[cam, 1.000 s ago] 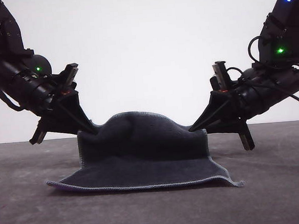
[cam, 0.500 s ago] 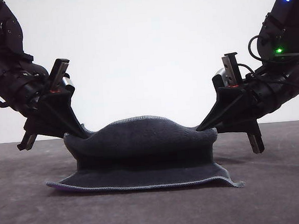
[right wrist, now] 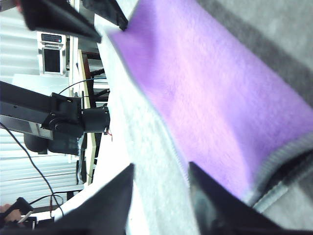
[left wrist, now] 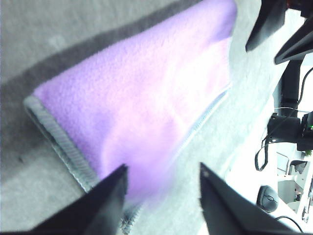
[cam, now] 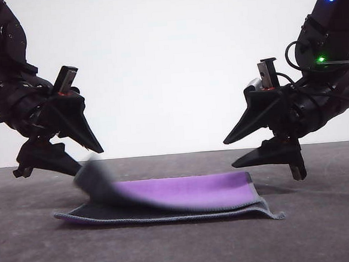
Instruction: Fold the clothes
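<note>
The left arm reaches in from the left edge of the table, its forearm sloping down and inward. The left gripper hangs just above the table surface with its two dark, pointed fingers spread apart and the edge of a cloth dropping away between them. The right arm comes down from the upper right, bends at the wrist and points inward toward the middle of the table. The right gripper is likewise parted, one finger above the other, the tips clear of the surface and holding nothing. Green lights glow on the right arm's wrist housing.
</note>
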Available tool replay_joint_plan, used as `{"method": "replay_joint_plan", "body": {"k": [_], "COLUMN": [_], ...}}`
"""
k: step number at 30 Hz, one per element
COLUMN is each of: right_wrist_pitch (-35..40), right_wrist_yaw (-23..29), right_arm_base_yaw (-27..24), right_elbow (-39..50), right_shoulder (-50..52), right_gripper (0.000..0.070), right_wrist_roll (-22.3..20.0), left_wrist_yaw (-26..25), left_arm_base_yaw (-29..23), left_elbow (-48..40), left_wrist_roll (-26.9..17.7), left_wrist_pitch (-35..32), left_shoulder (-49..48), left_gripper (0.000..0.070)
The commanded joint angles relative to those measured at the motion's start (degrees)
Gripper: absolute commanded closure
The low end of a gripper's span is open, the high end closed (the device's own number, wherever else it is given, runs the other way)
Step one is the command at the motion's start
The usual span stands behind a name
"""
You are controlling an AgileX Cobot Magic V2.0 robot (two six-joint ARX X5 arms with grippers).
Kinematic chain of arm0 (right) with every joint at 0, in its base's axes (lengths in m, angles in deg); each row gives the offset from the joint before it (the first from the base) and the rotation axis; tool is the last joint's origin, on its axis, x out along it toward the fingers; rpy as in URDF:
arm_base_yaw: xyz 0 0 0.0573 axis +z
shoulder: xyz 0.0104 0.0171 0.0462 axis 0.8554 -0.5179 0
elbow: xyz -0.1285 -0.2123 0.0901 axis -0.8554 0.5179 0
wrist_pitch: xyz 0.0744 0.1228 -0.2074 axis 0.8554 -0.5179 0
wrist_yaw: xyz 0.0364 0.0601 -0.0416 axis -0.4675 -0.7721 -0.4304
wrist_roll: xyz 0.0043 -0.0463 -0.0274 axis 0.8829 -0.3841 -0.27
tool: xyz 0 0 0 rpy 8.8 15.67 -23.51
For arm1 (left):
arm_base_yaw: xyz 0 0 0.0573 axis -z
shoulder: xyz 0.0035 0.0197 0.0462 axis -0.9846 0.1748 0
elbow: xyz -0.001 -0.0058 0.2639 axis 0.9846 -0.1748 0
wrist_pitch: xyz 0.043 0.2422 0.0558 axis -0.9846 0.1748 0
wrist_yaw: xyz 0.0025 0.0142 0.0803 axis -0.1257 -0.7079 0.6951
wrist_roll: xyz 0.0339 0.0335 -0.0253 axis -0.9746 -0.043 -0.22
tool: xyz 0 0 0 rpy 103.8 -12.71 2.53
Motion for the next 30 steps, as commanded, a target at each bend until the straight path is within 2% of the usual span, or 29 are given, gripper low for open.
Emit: {"method": "replay_joint_plan", "body": {"k": [1,4,11,16,20,26,30], "right_wrist_pitch": [-0.47,-0.69,-2.76,-3.62,-2.95,-0.61,-0.63], "right_wrist_yaw": [-0.21,-0.22,-0.16,1.44,6.96,21.20,27.09], "right_arm_base_yaw": [0.09,0.08,-0.88,-2.16,-3.31,-4.11,-4.11], "right_elbow": [-0.46,-0.46,-0.61,-0.64,-0.66,-0.66,-0.66], "right_shoulder": [-1.43,-1.42,1.26,8.55,16.56,30.21,39.04], "right_gripper": [0.0357,0.0315,0.0309,0.0310,0.0310,0.0311,0.0311], "right_wrist_roll": [-1.66,-1.80,-3.11,-3.31,-0.90,7.37,10.50], "left_wrist_yaw": [-0.37,-0.53,-0.54,0.07,2.53,13.60,19.00], "left_arm_base_yaw": [0.17,0.17,-0.01,-0.09,-0.11,-0.11,-0.11], "left_elbow": [1.05,1.05,1.23,1.47,1.64,1.64,1.64], "left_wrist_roll": [-0.89,-0.87,-1.58,-1.34,0.11,5.13,7.23], "left_wrist_pitch": [0.25,0.62,1.99,1.71,1.21,-0.77,-1.75], "left_shoulder": [0.48,0.48,0.30,-1.98,-6.23,-16.52,-24.75], "left_gripper": [0.0378,0.0378,0.0378,0.0378,0.0378,0.0378,0.0381]}}
